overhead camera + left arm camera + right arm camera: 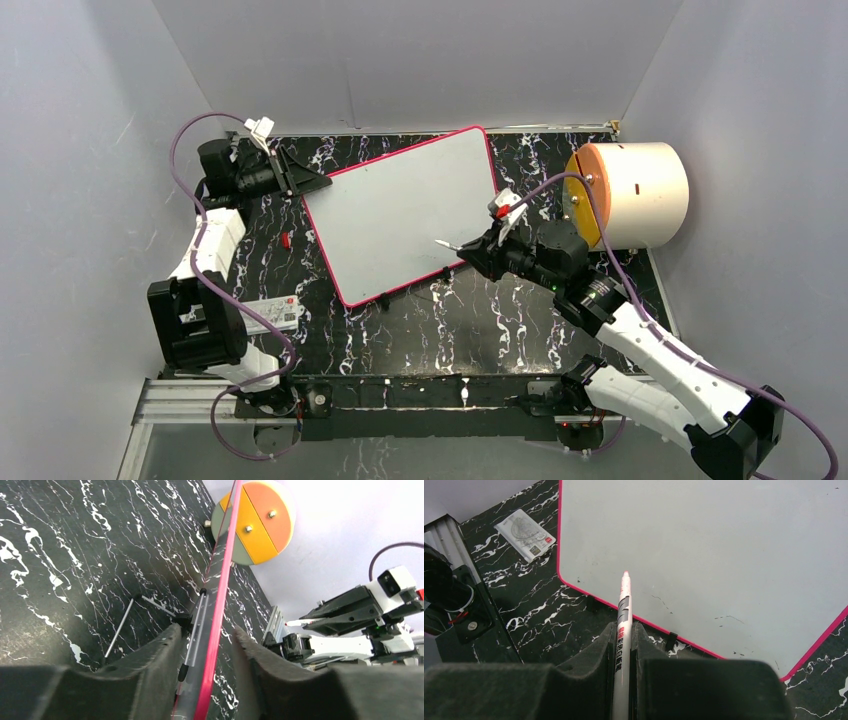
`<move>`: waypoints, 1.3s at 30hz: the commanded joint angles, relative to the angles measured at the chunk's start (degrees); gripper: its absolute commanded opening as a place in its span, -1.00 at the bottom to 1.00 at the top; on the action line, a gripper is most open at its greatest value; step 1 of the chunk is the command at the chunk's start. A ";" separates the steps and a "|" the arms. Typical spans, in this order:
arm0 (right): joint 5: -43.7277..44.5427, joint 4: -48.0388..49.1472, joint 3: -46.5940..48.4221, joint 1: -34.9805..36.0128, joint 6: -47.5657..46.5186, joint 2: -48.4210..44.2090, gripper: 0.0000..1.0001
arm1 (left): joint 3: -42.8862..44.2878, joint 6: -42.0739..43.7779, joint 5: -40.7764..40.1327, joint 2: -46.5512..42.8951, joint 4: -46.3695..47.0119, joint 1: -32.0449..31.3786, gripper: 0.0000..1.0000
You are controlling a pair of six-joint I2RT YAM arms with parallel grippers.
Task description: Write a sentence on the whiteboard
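Black marbled tabletop (450, 320) fills the top view, and your whiteboard (400, 215) lies tilted at its centre, with no stroke of the sentence on it. Your left gripper (300, 180) sits at the board's 10 o'clock corner. Your right gripper (470, 250) is at the 4 o'clock edge, with the marker (447, 244) tip just over the rim.

On the left wrist, the left gripper (205, 630) has its jaws apart, straddling the whiteboard's red rim (222, 580); you have no clamp on it yet.

On the right wrist, the right gripper (625, 630) is clamped on the marker (624, 605), uncapped and pointing toward 12 o'clock at the bare whiteboard (704, 555). A printed card (524, 534) lies off at 10 o'clock.

By my reading you are set up only: all the writing is left.
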 commanded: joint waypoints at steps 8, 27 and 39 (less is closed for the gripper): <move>-0.74 3.11 2.51 1.86 -0.86 0.49 -1.00 | -1.56 3.21 6.71 -0.83 1.30 -1.30 -0.89; 8.13 0.74 4.65 8.82 -1.73 1.56 -1.00 | -12.31 8.49 5.94 -8.76 2.42 -7.71 -1.00; 28.18 -4.54 13.33 20.02 -3.10 10.43 -1.00 | -11.24 11.85 2.00 -8.00 -2.36 -8.11 -1.00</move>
